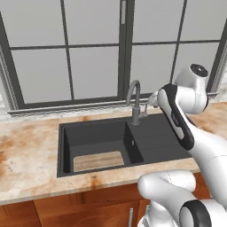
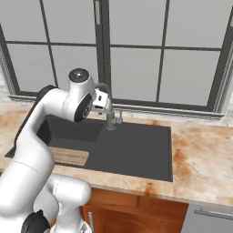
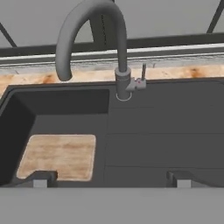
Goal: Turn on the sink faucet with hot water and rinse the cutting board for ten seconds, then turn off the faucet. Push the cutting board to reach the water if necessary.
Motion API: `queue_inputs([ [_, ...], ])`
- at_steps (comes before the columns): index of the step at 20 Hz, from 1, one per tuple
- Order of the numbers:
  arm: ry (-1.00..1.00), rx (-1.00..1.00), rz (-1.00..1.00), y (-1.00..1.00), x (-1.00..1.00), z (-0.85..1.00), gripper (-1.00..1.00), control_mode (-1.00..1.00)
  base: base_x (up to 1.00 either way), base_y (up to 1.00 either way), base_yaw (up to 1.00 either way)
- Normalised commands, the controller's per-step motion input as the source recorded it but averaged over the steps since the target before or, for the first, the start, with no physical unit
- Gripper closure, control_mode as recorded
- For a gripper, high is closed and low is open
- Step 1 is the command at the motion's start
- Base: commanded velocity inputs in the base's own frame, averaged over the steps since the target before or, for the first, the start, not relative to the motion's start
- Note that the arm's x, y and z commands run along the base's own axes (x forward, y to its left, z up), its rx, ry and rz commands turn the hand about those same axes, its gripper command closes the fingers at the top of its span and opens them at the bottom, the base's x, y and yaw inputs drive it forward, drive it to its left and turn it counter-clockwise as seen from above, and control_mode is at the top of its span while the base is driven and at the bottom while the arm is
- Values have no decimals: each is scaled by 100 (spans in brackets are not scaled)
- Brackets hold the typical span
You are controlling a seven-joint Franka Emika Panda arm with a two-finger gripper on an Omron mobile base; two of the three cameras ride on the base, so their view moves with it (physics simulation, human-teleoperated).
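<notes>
Two dark fingertips [image 3: 40, 178] of the tool [image 3: 111, 179] are standing spread wide, gripping nothing, hovering over the sink [image 3: 175, 131] and facing the sink faucet [image 3: 123, 78]. Its lever handle [image 3: 142, 76] is sticking up untouched and no water is running, so turning it on is likely pending. The cutting board [image 3: 59, 155] is lying flat on the basin floor, nearer the front than the spout mouth, so it is probably needing a push.

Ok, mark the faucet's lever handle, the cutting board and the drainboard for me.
lever handle [image 3: 142, 72], hand view, on its upright stick.
cutting board [image 3: 59, 155], hand view, middle of its top face.
drainboard [image 1: 156, 137], left base view, on its flat ribbed surface.
</notes>
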Motion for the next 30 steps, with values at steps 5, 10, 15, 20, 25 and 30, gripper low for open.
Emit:
queue_inputs([
  [5,-23,3,0,-32,9,-19,-100,-100,0,0,0],
  [10,-22,3,0,-28,17,-21,-100,-100,0,0,0],
  [15,-21,2,0,-25,29,-15,-100,-100,0,0,0],
  [20,-17,2,0,-26,21,-11,-100,-100,0,0,0],
  [25,-9,0,0,-20,20,-12,-100,-100,0,0,0],
  [30,-4,0,0,-16,26,-6,-100,-100,0,0,0],
])
